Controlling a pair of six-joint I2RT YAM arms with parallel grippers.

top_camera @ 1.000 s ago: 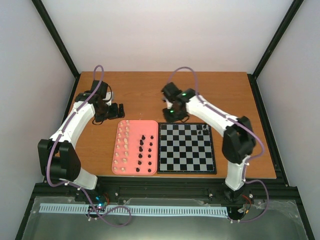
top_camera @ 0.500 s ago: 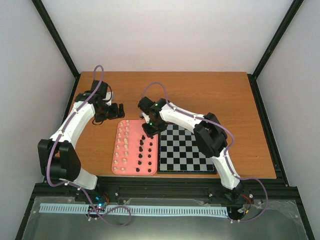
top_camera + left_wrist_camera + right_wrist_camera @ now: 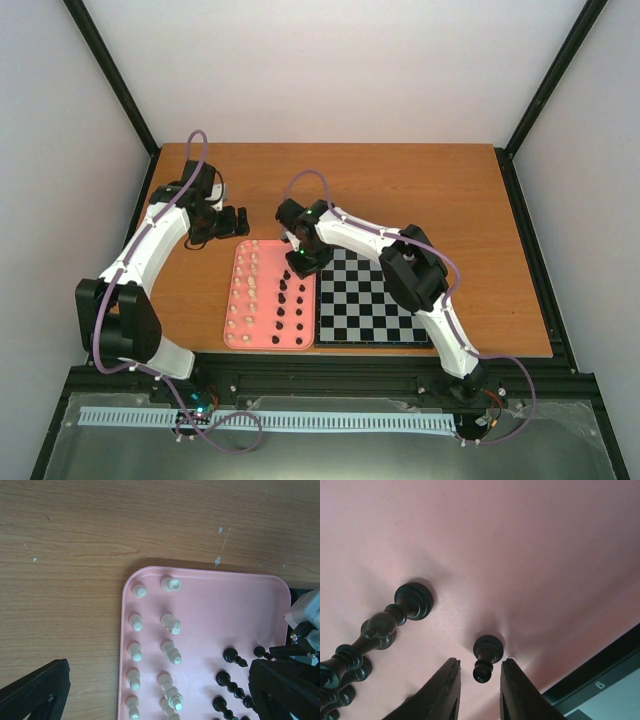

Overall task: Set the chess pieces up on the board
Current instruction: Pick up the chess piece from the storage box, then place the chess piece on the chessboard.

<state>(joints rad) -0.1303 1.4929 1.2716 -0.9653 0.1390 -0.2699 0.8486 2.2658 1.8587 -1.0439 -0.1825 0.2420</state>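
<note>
Chessboard [image 3: 372,300] sits at the near edge of the table [image 3: 420,185], and we see the pink tray [image 3: 268,318] just beside its left edge. Left gripper [image 3: 236,222] hovers off the tray's far left corner, fingers spread wide. Right gripper [image 3: 479,664] is down by the tray's right edge, straddling one black pawn [image 3: 486,652] with slim gaps either side, not pinching. Cream pieces [image 3: 170,652] line the tray's left half, dark pieces [image 3: 227,679] its right.

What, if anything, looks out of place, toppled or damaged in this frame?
Nothing stands out. The white pieces and black pieces stand in tidy rows on the pink tray, none plainly toppled, and the right gripper straddles one black pawn. Only a few pale scuffs mark the wooden table.
</note>
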